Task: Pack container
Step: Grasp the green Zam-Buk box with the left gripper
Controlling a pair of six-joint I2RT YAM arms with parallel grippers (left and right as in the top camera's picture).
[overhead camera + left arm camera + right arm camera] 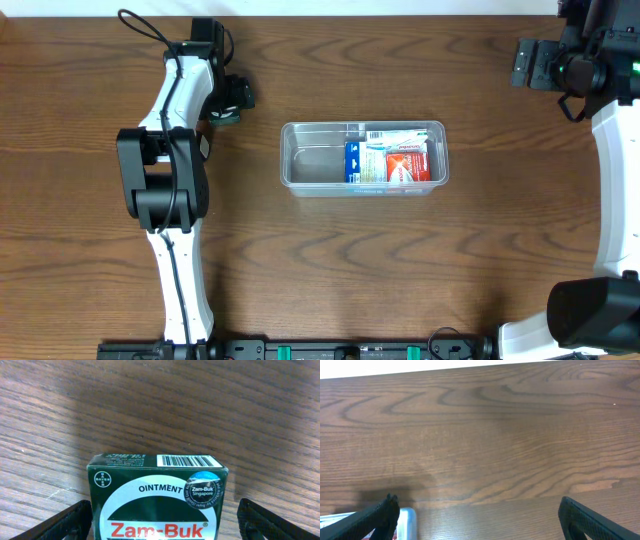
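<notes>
Between the left fingers (pixel 70 522), which stand wide apart and hold nothing, sits the Zam-Buk box (pixel 157 495) on the counter (pixel 210 405), untouched. Well apart to their right lies the container (pixel 312 165). Much farther from the box, the right fingers (pixel 375 515) are wide open and empty.

We reach our left arm (pixel 172 170) and right arm (pixel 612 190) forward, left gripper (pixel 228 98) and right gripper (pixel 530 62) both with jaws spread wide.

Ointment box (pixel 156 497) cut off at left wrist view's bottom. Container (pixel 409 517): just a corner in right wrist view. Labels on packs (pixel 395 160) unreadable overhead.
</notes>
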